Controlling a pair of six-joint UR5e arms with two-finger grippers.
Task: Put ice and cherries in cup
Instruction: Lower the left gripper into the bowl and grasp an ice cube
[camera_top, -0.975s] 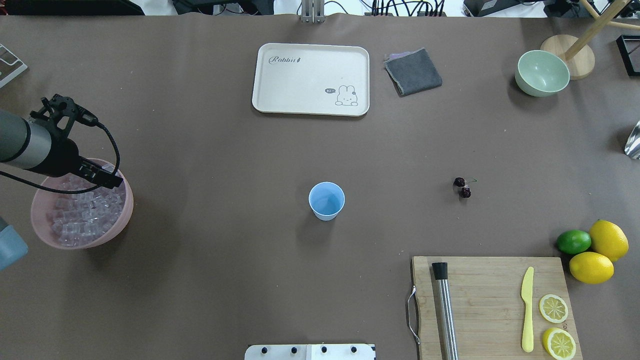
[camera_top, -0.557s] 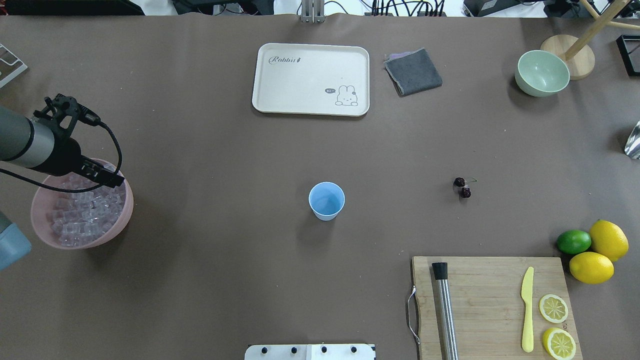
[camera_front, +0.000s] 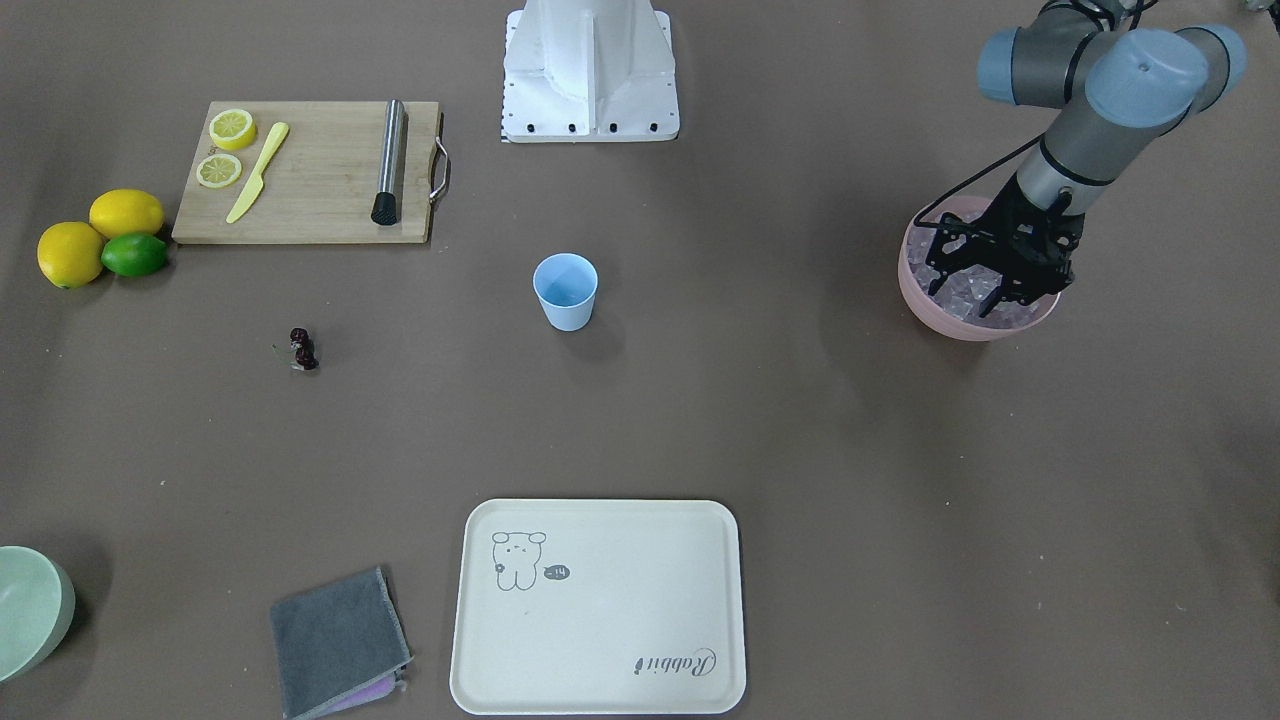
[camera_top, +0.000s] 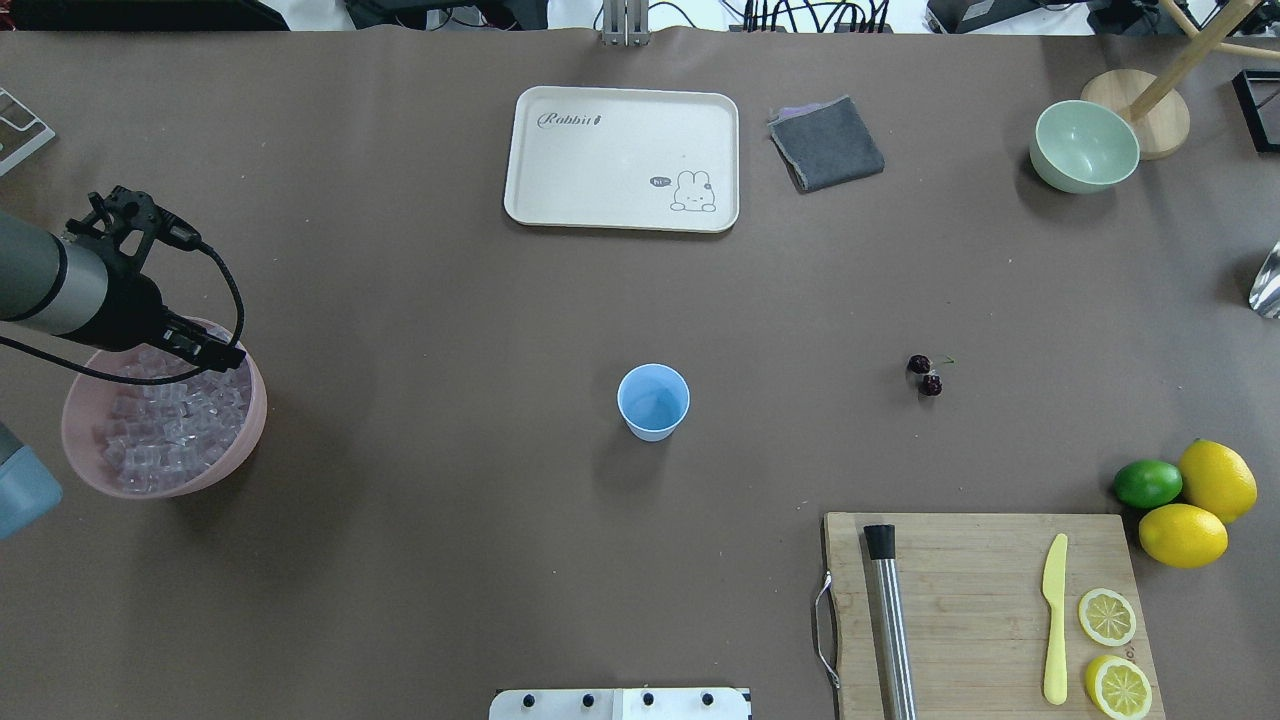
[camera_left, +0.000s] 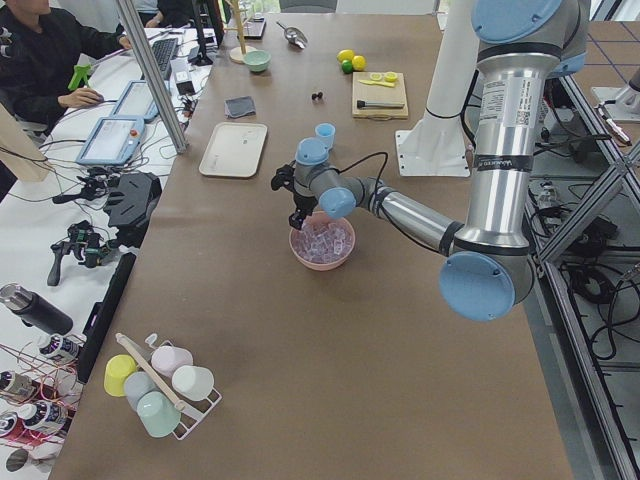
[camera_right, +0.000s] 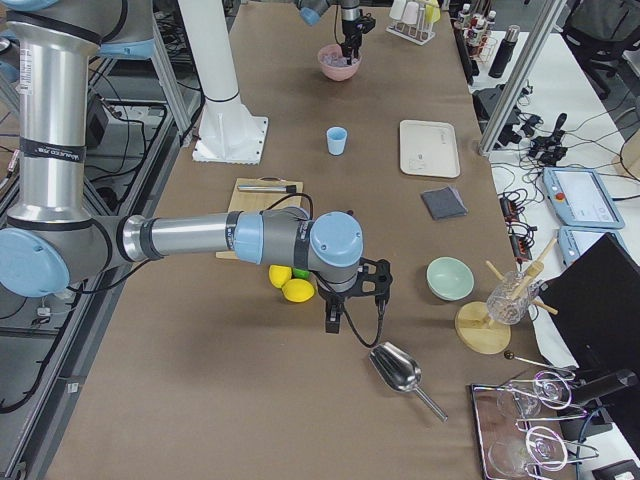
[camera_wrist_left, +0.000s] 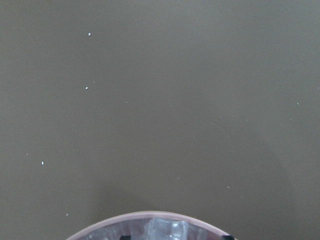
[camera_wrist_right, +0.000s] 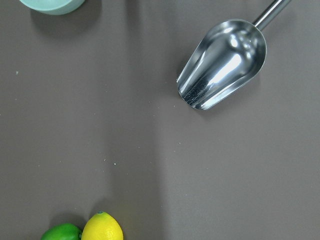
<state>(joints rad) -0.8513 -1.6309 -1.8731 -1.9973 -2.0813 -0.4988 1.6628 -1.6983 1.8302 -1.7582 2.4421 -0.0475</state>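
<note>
The light blue cup (camera_top: 653, 400) stands upright mid-table, also in the front view (camera_front: 566, 290). The dark red cherries (camera_top: 925, 374) lie on the table to its right. The ice (camera_top: 165, 435) is a heap of clear cubes in the pink bowl (camera_top: 250, 420) at the left edge. My left gripper (camera_front: 1000, 300) is open, fingers pointing down into the far side of the bowl among the cubes; whether it touches one is hidden. My right gripper (camera_right: 345, 305) hovers near the lemons, far from the cup; it is open.
A cream tray (camera_top: 520, 160), grey cloth (camera_top: 826, 143) and pale green bowl (camera_top: 1085, 146) sit at the far side. A cutting board (camera_top: 980, 590) holds a muddler, yellow knife and lemon slices. Lemons and a lime (camera_top: 1180, 490) lie beside it. A metal scoop (camera_wrist_right: 222, 65) lies below the right wrist.
My left gripper has closed slightly over the pink bowl. Nothing else has moved.
</note>
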